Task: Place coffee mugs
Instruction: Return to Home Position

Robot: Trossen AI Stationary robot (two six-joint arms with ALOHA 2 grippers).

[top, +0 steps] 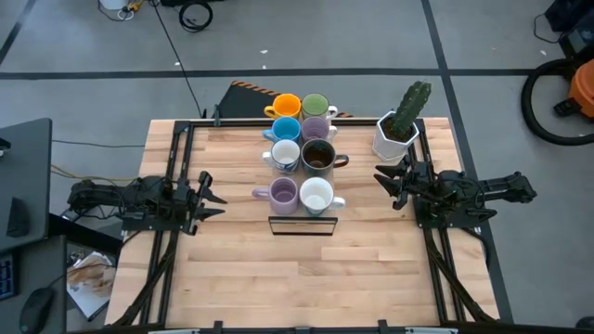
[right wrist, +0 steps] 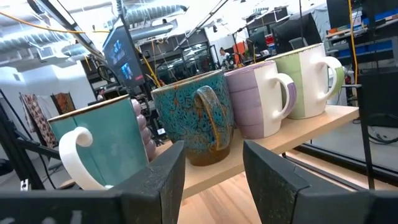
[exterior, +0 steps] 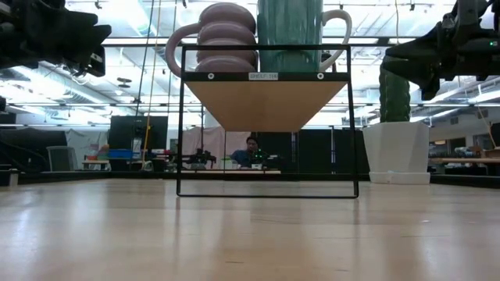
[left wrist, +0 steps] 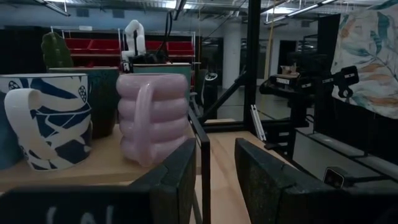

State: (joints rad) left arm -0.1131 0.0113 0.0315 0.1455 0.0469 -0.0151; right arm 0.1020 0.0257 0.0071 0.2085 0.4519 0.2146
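Eight mugs stand on their bases in two rows on a raised wooden shelf (exterior: 266,101) in a black wire frame at mid-table. From far to near they are orange (top: 286,105) and green (top: 314,105), blue (top: 286,128) and purple (top: 316,128), a white mug with blue pattern (top: 285,154) and a dark one with brown inside (top: 318,156), then ribbed purple (top: 281,193) and one with a white inside and teal wall (top: 316,196). My left gripper (top: 212,195) hovers open left of the shelf. My right gripper (top: 385,181) hovers open to its right. Neither touches a mug.
A white faceted planter with a cactus (top: 399,125) stands at the far right of the table, just beyond my right gripper. Bare wood lies near of the frame (top: 302,278). Black rails run along both table sides. A person sits in the room behind (exterior: 251,150).
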